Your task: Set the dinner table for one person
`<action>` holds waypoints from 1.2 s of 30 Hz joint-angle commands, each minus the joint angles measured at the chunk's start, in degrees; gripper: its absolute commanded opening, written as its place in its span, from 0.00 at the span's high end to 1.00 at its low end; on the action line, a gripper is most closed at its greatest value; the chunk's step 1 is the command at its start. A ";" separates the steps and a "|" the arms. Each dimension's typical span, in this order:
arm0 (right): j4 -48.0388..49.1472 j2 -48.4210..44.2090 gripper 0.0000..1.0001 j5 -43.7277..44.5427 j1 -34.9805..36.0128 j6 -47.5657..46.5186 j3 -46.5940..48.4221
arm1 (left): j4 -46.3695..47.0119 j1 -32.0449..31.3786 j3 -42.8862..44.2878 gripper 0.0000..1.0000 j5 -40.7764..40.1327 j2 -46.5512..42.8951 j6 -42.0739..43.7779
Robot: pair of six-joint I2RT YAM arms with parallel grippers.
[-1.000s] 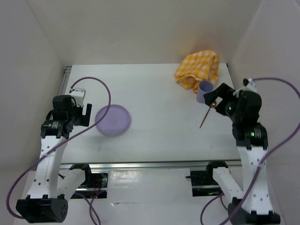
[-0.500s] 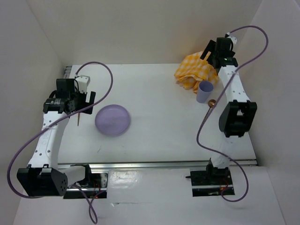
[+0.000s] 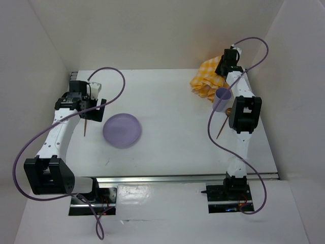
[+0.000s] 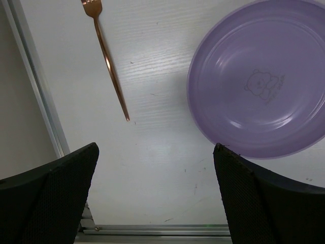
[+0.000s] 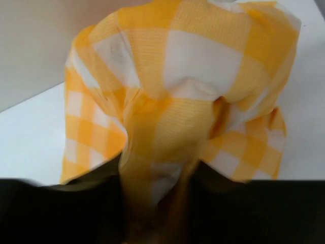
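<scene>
On the white dinner table (image 3: 172, 101) a purple plate (image 3: 122, 130) (image 4: 264, 76) lies at the left. A copper fork (image 3: 85, 127) (image 4: 106, 56) lies just left of it. My left gripper (image 3: 94, 111) (image 4: 156, 148) hovers open above the bare tabletop between fork and plate, with nothing in it. At the back right my right gripper (image 3: 220, 71) (image 5: 162, 203) is shut on a raised fold of the yellow-and-white checked cloth (image 3: 209, 81) (image 5: 177, 91). A purple cup (image 3: 222, 99) stands in front of the cloth, and a copper spoon (image 3: 223, 124) lies near it.
White walls close in the table on the left, back and right. A metal rail (image 4: 35, 86) runs along the left edge, close to the fork. Another rail (image 3: 172, 178) runs along the near edge. Purple cables (image 3: 109, 81) loop over both arms.
My right arm has swung from beside the cup and spoon to the back right corner, and its jaws have closed on the cloth. The left arm has stretched further back, still open.
</scene>
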 commanded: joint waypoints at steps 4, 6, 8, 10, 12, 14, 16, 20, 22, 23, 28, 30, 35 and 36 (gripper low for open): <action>11.71 -8.21 0.94 -11.30 -0.35 -4.99 -2.17 | 1.54 -0.21 3.41 0.00 0.73 -0.35 -0.21; 14.42 -12.15 0.99 -16.67 -0.35 -5.52 -3.13 | 1.54 -0.21 3.41 0.00 0.74 -0.35 -0.21; 16.80 -15.41 1.00 -26.68 -0.35 -5.52 -6.11 | 1.54 -0.21 3.41 0.00 2.75 -0.35 0.32; 19.45 -20.16 1.00 -36.93 -0.35 -3.95 -8.92 | 1.54 -0.21 4.02 0.00 4.32 -0.96 0.32; 19.97 -22.97 1.00 -43.82 -0.35 -2.72 -10.86 | 1.54 -0.21 4.03 0.00 5.74 -1.49 0.32; 20.94 -27.36 1.00 -54.37 -0.35 1.67 -16.72 | 1.54 -0.21 4.56 0.00 6.88 -2.10 -0.29; 28.62 -31.83 1.00 -61.40 -0.35 7.28 -23.67 | 1.54 -0.21 4.56 0.00 7.59 -2.63 -0.29; 45.89 -35.02 1.00 -79.60 0.25 23.90 -39.94 | 1.54 -0.21 5.25 0.00 10.04 -2.63 -0.29; 48.44 -37.64 1.00 -83.13 0.96 25.15 -46.45 | -1.09 -0.21 7.27 0.00 16.87 -2.63 1.11; 49.50 -38.88 1.00 -83.14 1.57 25.15 -48.64 | -2.32 -0.21 8.50 0.00 20.56 -2.63 1.90; 47.85 -44.25 1.00 -82.97 5.62 19.19 -56.31 | -7.25 -2.93 20.43 0.00 44.81 1.74 2.88; 47.31 -46.00 1.00 -82.97 7.46 18.65 -57.54 | -7.25 -8.17 23.44 0.00 46.87 3.77 1.38; 44.43 -48.64 1.00 -84.20 8.00 14.71 -58.68 | -7.60 -14.01 26.69 0.00 37.66 10.98 1.02; 39.98 -49.26 1.00 -83.67 8.00 13.48 -58.16 | -9.17 -14.01 28.10 0.00 38.35 12.55 2.33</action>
